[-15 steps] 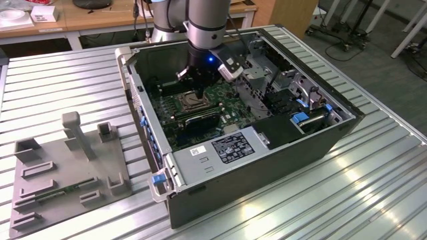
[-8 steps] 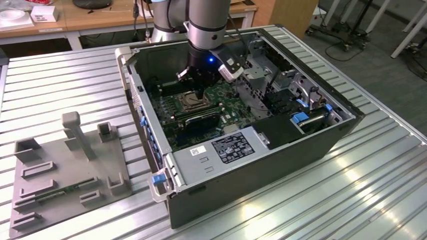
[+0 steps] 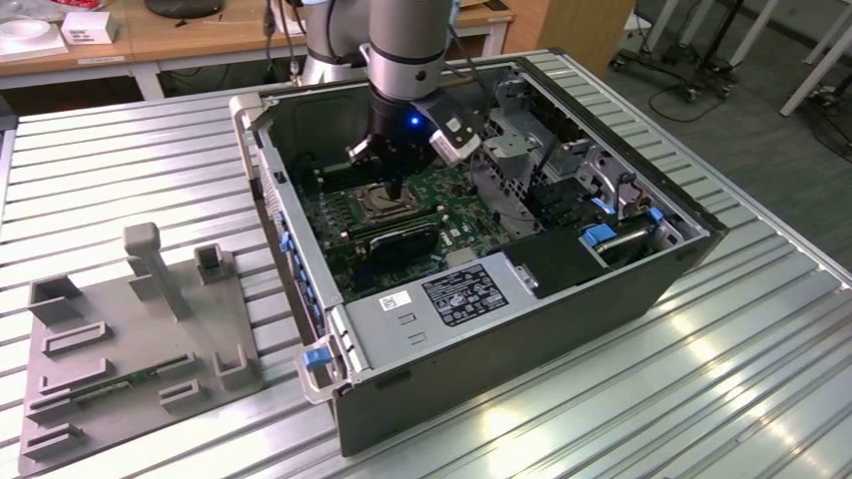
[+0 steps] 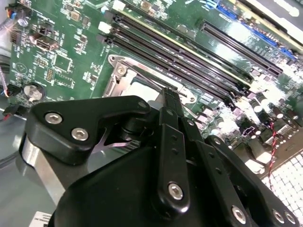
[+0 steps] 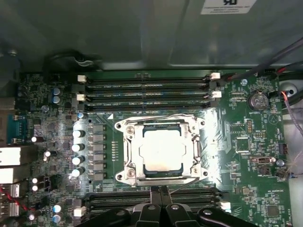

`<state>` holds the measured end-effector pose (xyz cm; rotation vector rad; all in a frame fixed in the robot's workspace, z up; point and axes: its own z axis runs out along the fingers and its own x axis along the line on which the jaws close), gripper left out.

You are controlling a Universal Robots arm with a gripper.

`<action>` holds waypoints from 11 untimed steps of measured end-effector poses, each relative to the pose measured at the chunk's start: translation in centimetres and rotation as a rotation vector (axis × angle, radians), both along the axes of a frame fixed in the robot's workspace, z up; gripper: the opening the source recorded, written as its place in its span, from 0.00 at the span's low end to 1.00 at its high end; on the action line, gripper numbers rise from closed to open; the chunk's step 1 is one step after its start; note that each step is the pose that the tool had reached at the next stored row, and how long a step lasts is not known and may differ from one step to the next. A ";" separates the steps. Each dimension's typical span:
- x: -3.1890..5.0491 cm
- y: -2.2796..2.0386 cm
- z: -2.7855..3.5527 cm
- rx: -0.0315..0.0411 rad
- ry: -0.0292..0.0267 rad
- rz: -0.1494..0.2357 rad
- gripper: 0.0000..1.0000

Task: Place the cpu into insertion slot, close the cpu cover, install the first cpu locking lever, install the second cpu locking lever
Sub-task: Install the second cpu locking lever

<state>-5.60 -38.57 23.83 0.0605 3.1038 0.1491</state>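
In the exterior view, a grey fixture tray (image 3: 127,344) with upright pegs lies on the slatted metal table (image 3: 745,359) at the exterior view's left. Right of it stands an open computer case (image 3: 480,259), its green motherboard (image 3: 399,225) exposed. The arm (image 3: 406,50) reaches down into the case from above, and the gripper (image 3: 390,182) hangs just over the socket area near the middle of the board.

In the first wrist view, the cpu (image 5: 162,149) sits flat in the insertion slot (image 5: 162,174), its pale metal top facing up. The cpu cover (image 5: 132,153) lies closed over it, framing the chip on all sides. Long black memory slots (image 5: 147,92) run on either side of the socket. The gripper's fingertips (image 5: 163,193) are pressed together with nothing between them, their tips just beside the edge of the cover.

In the second wrist view, the black fingers (image 4: 170,106) meet in a narrow point close above the silvery frame, with the cpu's light top (image 4: 142,90) showing just past them and the memory slots (image 4: 189,61) beyond.
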 end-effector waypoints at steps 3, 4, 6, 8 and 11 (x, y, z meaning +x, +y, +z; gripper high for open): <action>-0.53 0.00 -0.02 -0.0001 -0.0027 0.000 0.11; -0.70 0.00 -0.02 -0.0001 -0.0035 0.000 0.11; -1.01 0.00 -0.07 0.0001 -0.0047 0.000 0.11; -1.32 0.00 -0.14 0.0000 -0.0054 0.000 0.11; -1.60 0.00 -0.28 -0.0002 -0.0056 0.000 0.11</action>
